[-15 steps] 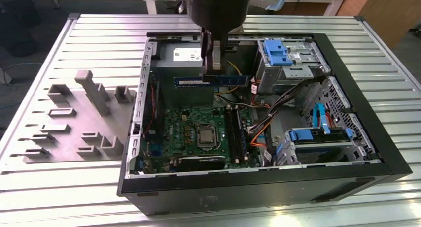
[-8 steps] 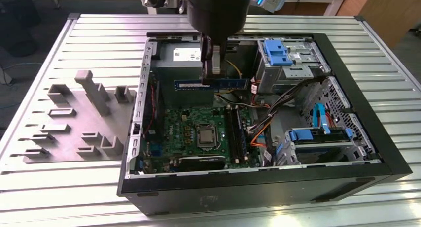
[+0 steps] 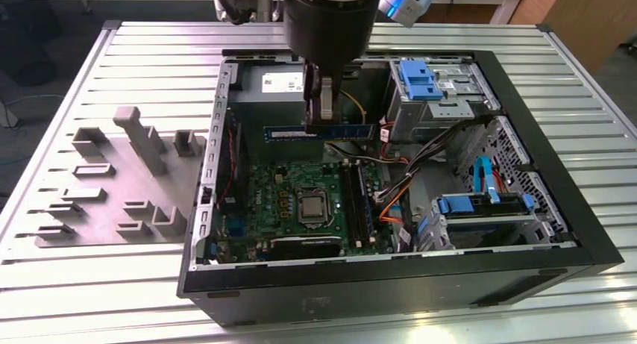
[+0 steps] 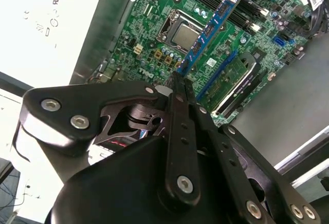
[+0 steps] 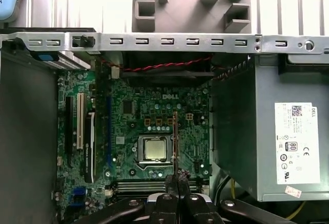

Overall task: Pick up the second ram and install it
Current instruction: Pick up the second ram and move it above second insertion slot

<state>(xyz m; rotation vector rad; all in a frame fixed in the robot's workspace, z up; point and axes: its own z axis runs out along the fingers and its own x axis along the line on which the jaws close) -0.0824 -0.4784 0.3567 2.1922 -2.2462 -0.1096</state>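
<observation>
Carry step in hand. The gripper (image 3: pixel 321 124) has its jaws clenched on the top edge of the second ram (image 3: pixel 318 133), which hangs directly beneath them, above the motherboard (image 3: pixel 283 191). It lies crosswise to the memory slots (image 3: pixel 356 198). Judgement: seating calls for a quarter turn and alignment.

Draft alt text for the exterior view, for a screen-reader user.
A robot gripper, shut on the second ram, holds the stick roughly level above the green motherboard inside an open black computer case. The case lies on a slatted metal table, with a grey moulded fixture at the exterior view's left.
</observation>
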